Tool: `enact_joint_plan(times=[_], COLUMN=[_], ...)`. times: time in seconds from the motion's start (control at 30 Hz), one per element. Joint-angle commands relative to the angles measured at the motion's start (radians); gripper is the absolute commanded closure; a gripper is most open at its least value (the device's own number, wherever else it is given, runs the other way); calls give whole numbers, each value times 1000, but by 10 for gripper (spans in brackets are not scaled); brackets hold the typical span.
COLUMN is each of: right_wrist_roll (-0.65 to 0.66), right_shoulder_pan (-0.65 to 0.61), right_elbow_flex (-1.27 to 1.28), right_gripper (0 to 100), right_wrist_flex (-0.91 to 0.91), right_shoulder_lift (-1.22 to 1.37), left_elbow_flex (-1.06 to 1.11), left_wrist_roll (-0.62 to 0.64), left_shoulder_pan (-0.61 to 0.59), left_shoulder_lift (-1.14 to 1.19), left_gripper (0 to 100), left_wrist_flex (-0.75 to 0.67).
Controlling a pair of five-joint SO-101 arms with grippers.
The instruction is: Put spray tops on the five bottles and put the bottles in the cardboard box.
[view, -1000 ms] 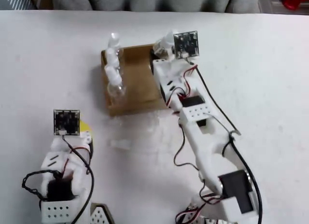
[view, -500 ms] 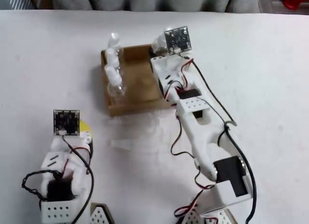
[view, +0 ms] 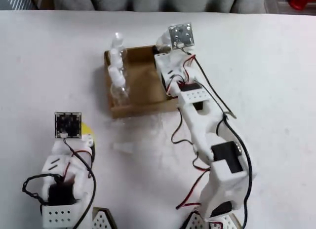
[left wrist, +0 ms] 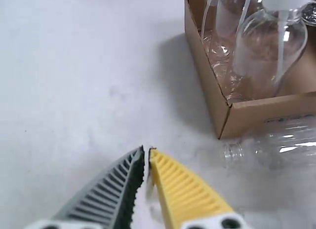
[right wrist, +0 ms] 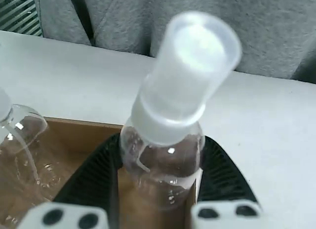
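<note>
The left gripper (left wrist: 146, 156), its grey and yellow fingers (left wrist: 182, 189) pressed together with nothing between them, is seen low over the white table (view: 266, 66) at the near left, well apart from the work. Just past it, a clear plastic bottle without a top (left wrist: 276, 145) is shown lying on its side on the table, right against the near wall of the brown cardboard box (view: 143, 110). Inside the box, a row of clear bottles fitted with white spray tops (view: 117, 66) is lined up upright along the left wall, the nearest of them standing in the near left corner. At the far right corner of the box, the right gripper (right wrist: 160, 162) is pictured with its black fingers (right wrist: 98, 174) clamped on the rounded body of another clear plastic bottle with a white spray top (right wrist: 173, 115), which is held upright. Whether that bottle is resting on the box floor cannot be told.
</note>
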Motion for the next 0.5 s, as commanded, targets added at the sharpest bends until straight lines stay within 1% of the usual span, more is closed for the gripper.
enact_joint_plan(times=[0.0, 0.23, 0.47], right_wrist_roll=[-8, -6, -2], right_shoulder_pan=[25, 22, 19], right_elbow_flex=[-89, -121, -121], right_gripper=[982, 982, 982], right_wrist_flex=[-13, -18, -16], right_shoulder_lift=[21, 93, 104], left_elbow_flex=[-2, -2, -2], left_wrist_roll=[9, 9, 9], left_shoulder_pan=[-10, -10, -10], left_shoulder_lift=[-12, -12, -12], left_gripper=[976, 976, 976], left_wrist_flex=[3, 2, 2])
